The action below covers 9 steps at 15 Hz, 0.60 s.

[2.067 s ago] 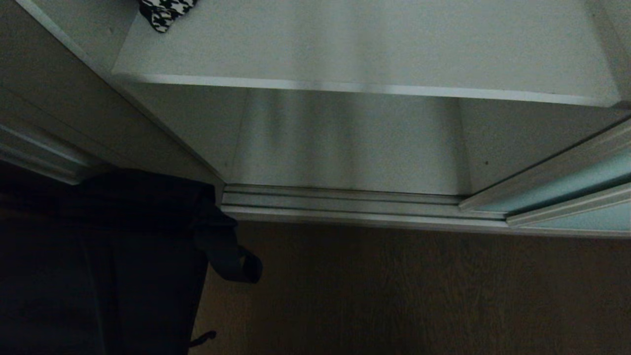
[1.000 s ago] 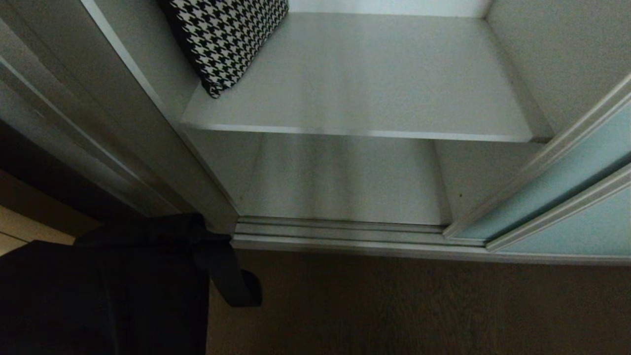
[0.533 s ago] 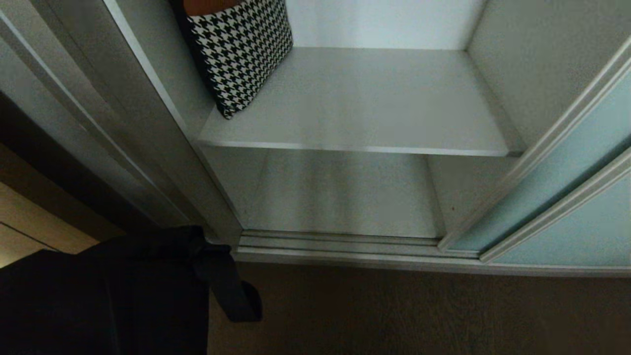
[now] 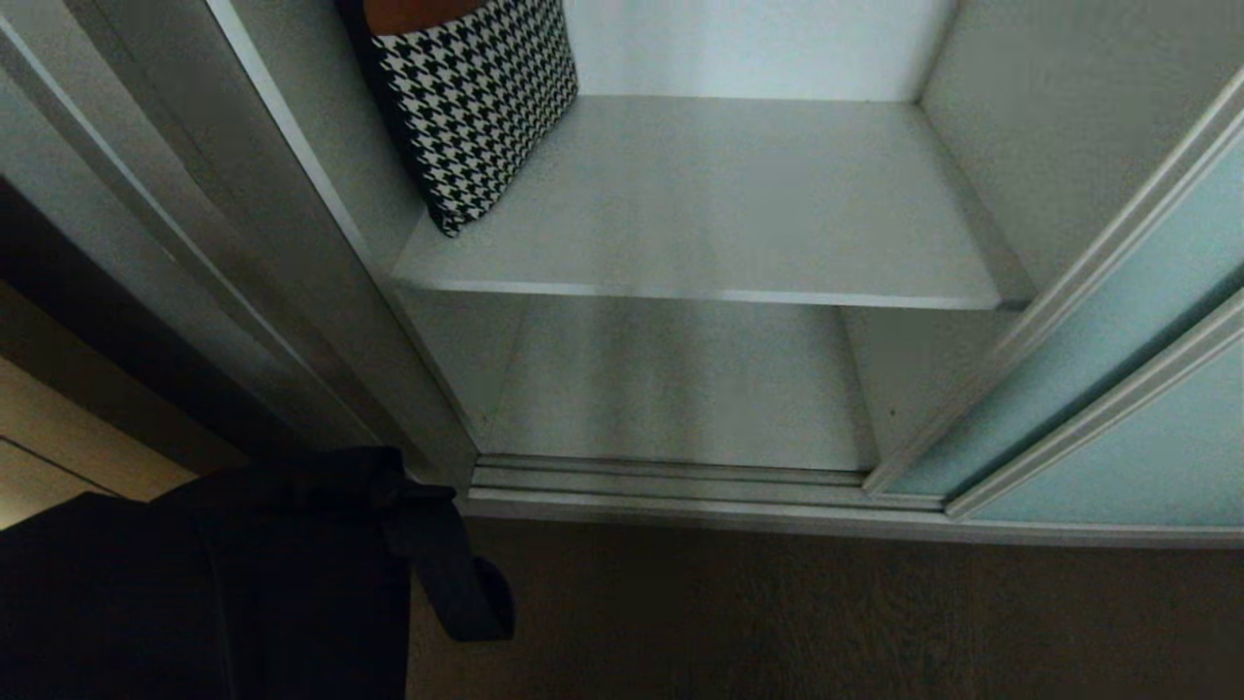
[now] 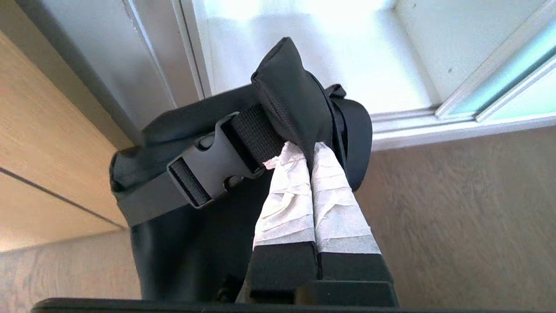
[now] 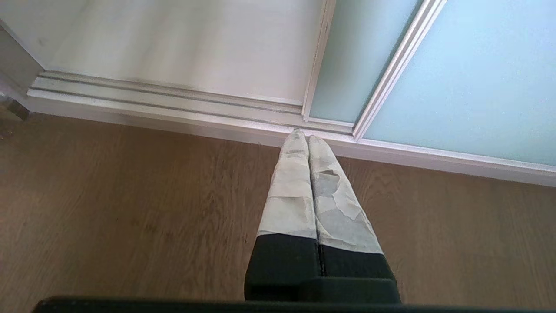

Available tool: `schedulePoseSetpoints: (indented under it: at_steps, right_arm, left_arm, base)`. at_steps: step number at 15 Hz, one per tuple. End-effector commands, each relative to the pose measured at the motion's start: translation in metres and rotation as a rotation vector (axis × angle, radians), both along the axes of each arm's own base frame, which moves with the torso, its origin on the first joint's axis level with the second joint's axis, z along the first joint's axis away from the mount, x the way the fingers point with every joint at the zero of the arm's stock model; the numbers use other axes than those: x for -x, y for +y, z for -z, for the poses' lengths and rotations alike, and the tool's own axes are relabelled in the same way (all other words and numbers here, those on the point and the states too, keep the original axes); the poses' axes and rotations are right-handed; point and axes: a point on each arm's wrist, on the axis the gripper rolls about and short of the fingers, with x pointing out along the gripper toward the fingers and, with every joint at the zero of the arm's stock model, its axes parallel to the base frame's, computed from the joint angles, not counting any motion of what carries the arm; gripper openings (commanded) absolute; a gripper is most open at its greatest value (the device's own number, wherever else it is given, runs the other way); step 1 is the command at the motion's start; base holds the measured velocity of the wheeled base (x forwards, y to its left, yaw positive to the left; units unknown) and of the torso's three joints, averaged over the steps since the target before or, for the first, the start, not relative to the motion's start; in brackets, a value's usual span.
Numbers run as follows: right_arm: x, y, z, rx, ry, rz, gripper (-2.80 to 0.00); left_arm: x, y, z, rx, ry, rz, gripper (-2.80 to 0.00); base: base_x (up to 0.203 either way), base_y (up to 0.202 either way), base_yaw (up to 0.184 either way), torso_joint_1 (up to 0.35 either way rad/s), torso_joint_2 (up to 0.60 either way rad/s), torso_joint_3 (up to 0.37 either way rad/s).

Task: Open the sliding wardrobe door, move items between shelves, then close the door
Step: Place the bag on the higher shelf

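Our left gripper (image 5: 309, 150) pinches a black bag (image 5: 286, 95); ahead of it the plain white-grey shelves (image 4: 700, 233), frosted blue-green sliding wardrobe door (image 4: 1098, 428) slid aside. Right gripper (image 6: 302, 138) closed, empty.

No writing, label, brand mark or number can be read anywhere in these views.
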Motion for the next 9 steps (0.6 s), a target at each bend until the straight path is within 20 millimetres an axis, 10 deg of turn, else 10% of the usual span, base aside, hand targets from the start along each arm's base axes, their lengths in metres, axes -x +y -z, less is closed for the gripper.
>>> schedulePoseSetpoints:
  at_steps: [1, 9]
  right_arm:
    - [0.000, 0.000, 0.000, 0.001, 0.000, -0.001, -2.80]
    - [0.000, 0.000, 0.000, 0.001, 0.001, -0.001, -2.80]
  left_arm:
    - [0.002, 0.000, -0.003, -0.005, -0.019, 0.001, -2.80]
    - [0.016, 0.003, -0.067, 0.020, -0.226, 0.070, -2.80]
  base:
    - [0.000, 0.000, 0.000, -0.003, 0.00, 0.086]
    - [0.000, 0.000, 0.000, 0.000, 0.00, 0.009]
